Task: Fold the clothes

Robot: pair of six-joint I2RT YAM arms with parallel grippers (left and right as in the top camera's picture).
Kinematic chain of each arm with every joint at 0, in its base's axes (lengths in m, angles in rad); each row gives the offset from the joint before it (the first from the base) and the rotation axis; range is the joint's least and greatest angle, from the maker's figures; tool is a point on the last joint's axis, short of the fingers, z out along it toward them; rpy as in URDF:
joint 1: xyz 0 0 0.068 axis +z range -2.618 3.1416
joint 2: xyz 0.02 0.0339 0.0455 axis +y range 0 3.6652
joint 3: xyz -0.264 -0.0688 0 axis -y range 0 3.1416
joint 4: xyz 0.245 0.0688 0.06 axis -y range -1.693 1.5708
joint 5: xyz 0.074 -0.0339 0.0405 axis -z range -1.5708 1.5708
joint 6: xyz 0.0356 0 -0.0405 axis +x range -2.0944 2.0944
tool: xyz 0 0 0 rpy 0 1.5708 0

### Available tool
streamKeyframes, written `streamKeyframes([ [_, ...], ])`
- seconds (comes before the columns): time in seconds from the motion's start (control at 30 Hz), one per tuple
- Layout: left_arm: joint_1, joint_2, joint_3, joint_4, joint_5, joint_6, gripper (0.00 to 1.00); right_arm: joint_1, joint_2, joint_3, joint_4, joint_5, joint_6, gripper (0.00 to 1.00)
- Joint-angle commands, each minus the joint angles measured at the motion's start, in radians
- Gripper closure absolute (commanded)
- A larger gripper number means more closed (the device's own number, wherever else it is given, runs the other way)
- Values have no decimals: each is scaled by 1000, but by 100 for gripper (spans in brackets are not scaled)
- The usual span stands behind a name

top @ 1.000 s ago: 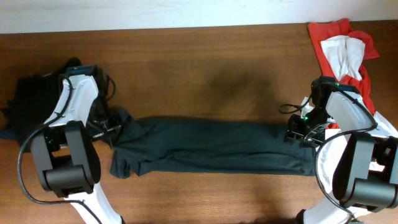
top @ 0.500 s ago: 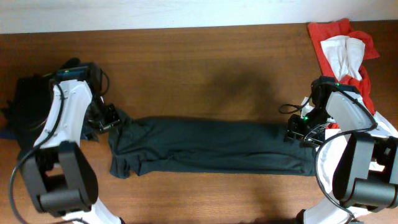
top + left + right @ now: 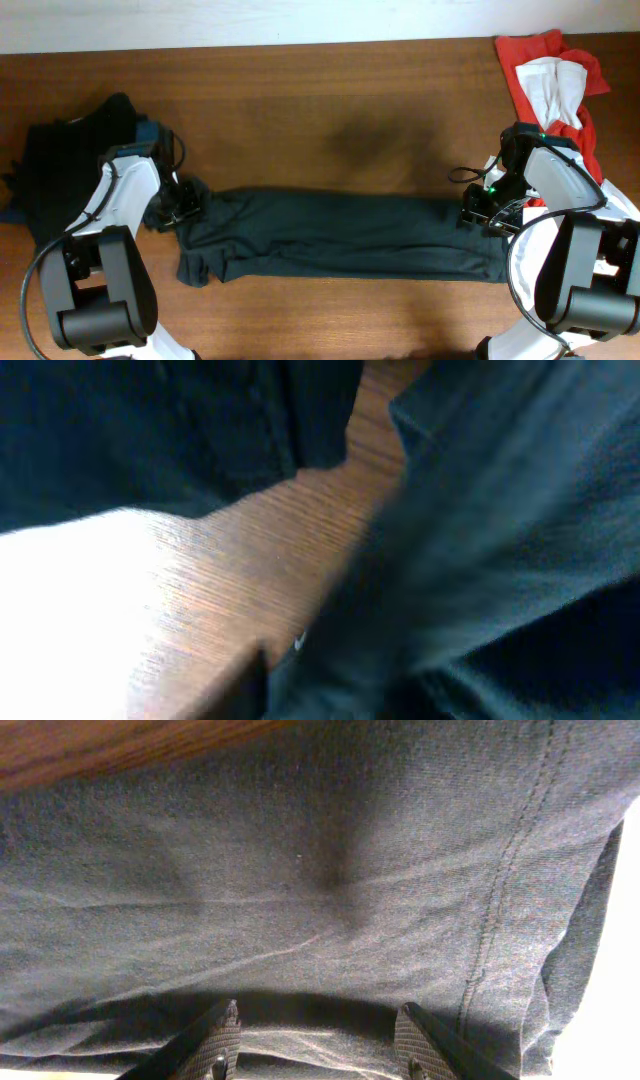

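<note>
Mid-fold on the dark shirt (image 3: 340, 238): it is already doubled lengthwise into a long band running parallel to the near edge of the tabletop (image 3: 330, 110), closer to that edge than the far one, with the sleeve end bunched toward the left edge. We judge the next move is tugging the bunched left end out to the left. That needs a firm pinch and a pull gentle enough that the band doesn't drag or open up. The right arm comes in from the near right corner, wrist bent down, with the right gripper (image 3: 482, 213) on the band's right end. Its wrist view shows the fingertips (image 3: 222, 1025) spread wide over flat fabric near the hem seam, nothing pinched. The left arm comes in from the near left corner, wrist turned inward, and the left gripper (image 3: 180, 200) sits at the band's far-left corner. Its wrist view is a blur of dark cloth and wood, so we cannot tell whether the gripper has cloth, but it is partly open and closing. Further out, black garments (image 3: 55, 170) are heaped at the left edge. The red shirt (image 3: 520, 60) with the white shirt (image 3: 555, 85) on it lies in the far right corner, not yet folded.
</note>
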Motion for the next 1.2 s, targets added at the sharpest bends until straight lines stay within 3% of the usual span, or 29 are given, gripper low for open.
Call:
streamKeyframes([
  [0.0,9,-6,-3,15,-55,16,100,5,8,-5,-3,5,0,46],
  [0.2,85,-16,-3,-29,-91,-68,100,5,8,-5,-3,11,0,46],
  [0.33,152,-16,-3,-24,68,-89,99,5,8,-5,-3,25,0,45],
  [0.37,160,-16,-3,-19,97,-89,95,5,8,-5,-4,25,0,45],
  [0.43,163,-16,-3,-11,151,-74,78,5,8,-5,-4,25,0,45],
  [0.47,163,-18,-3,-10,190,-45,75,5,8,-5,-4,24,0,45],
  [0.63,166,-56,-2,-13,246,43,73,5,8,-5,-4,24,0,37],
  [0.8,201,-203,21,-43,168,70,67,4,8,-3,-12,28,0,27],
  [0.93,203,-309,21,-51,129,69,40,-17,-37,65,-84,31,20,25],
  [1.07,200,-319,17,-59,260,97,39,-51,-134,111,-126,32,14,18],
  [1.17,179,-318,-3,-58,275,103,39,-79,-177,111,-129,32,-33,11],
])
